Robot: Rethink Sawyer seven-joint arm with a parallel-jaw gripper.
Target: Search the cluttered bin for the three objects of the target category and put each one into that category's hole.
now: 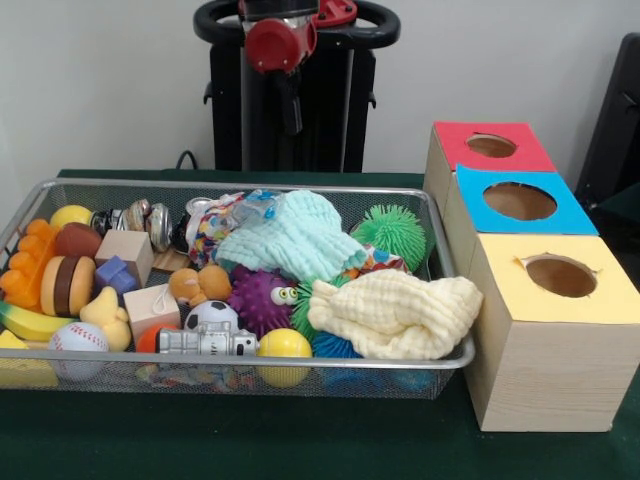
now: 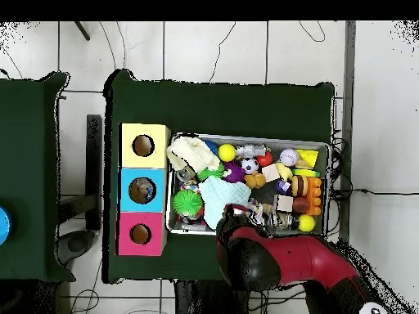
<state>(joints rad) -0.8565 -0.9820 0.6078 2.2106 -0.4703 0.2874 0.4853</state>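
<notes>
- A silver wire mesh bin (image 1: 440, 362) is sitting on the dark green desk (image 1: 300, 440), packed full of toys.
- A pale yellow knitted cloth (image 1: 395, 315) and a mint green knitted cloth (image 1: 290, 240) are lying on top, hiding the toys under them.
- A purple spiky ball with eyes (image 1: 262, 300), a green spiky ball (image 1: 390, 232), a yellow ball (image 1: 285, 344), a small soccer ball (image 1: 211, 316) and a baseball (image 1: 78, 338) are crowding together in the bin.
- Three wooden boxes are standing just beside the bin, each with a round hole: a yellow-topped box (image 1: 560, 276), a blue-topped box (image 1: 520, 202) and a red-topped box (image 1: 491, 146).
- The red and black arm (image 2: 278, 262) is hanging over the bin's edge in the overhead view.
- The pincer (image 1: 291, 115) is pointing down above the back of the bin, touching nothing; I cannot tell how wide it is.
</notes>
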